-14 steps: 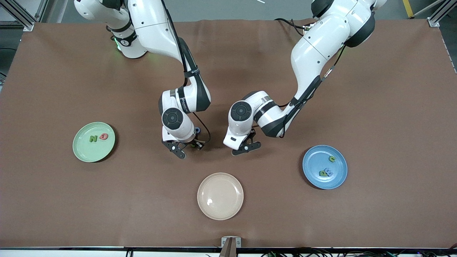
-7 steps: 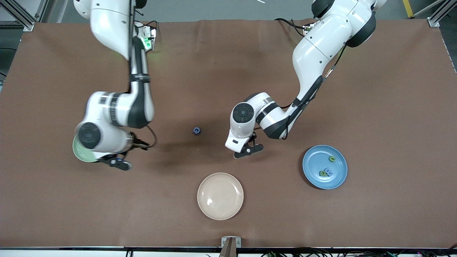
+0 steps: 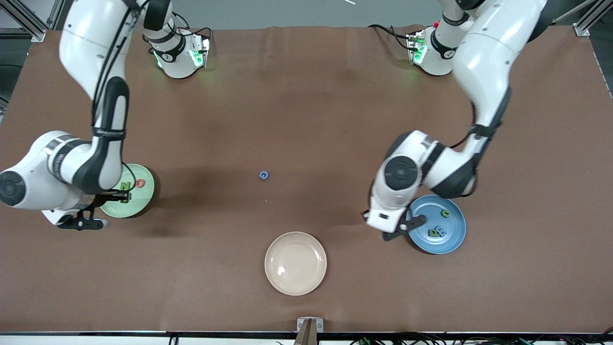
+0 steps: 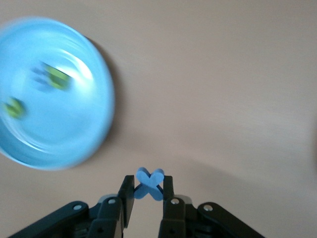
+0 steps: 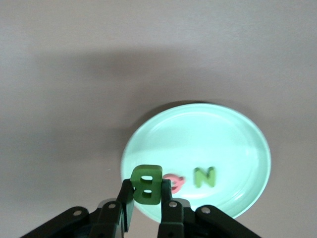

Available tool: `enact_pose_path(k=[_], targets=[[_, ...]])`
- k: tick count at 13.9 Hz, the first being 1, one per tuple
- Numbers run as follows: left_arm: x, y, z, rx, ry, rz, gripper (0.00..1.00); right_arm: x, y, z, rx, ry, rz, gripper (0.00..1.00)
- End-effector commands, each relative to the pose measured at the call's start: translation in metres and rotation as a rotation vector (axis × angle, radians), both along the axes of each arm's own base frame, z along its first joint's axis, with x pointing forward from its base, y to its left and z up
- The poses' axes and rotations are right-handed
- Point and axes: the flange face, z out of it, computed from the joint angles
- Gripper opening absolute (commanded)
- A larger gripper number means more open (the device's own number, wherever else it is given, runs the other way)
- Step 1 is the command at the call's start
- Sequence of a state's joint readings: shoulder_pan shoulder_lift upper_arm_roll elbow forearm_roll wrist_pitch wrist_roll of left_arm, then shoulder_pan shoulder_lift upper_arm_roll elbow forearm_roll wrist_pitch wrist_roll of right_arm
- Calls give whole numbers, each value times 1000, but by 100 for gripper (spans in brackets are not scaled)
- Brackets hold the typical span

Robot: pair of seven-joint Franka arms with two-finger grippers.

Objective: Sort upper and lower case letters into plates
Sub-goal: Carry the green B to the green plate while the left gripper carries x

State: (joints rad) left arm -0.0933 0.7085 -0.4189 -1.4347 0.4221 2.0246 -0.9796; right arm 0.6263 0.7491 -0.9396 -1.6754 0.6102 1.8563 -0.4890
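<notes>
Two letters held: green B (image 5: 147,184) and blue x (image 4: 149,183); N (image 5: 204,177) on green plate (image 5: 233,148).

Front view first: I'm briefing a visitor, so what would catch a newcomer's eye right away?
Both arms carry a letter toward a plate. The right gripper is shut on a dark green B by the pale green plate at its end of the table; the left gripper is shut on a blue x beside the blue plate. A small blue letter lies alone mid-table, farther than the cream plate.

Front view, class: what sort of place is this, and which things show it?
Probably a robotics lab. Two white arms are bolted to a table under a brown cloth, aluminium framing stands at its corners, and foam letters lie sorted in a green plate and a blue plate.
</notes>
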Motion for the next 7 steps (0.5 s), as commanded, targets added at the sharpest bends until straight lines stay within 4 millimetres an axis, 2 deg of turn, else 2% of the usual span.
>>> enact_pose_path(k=[1,5,6,7], targets=[[-18,79,-5,53,64,-86,0,3,-19,-35,70,-33,40,9],[-23,135,-47,33,96,-45,1,-1,-30,-74,81,-54,27,11],[-23,148,-60,16,95,-28,6,-3,-31,-82,79,-55,23,11],[-22,154,-70,6,101,-17,29,-4,-30,-89,72,-63,23,12]])
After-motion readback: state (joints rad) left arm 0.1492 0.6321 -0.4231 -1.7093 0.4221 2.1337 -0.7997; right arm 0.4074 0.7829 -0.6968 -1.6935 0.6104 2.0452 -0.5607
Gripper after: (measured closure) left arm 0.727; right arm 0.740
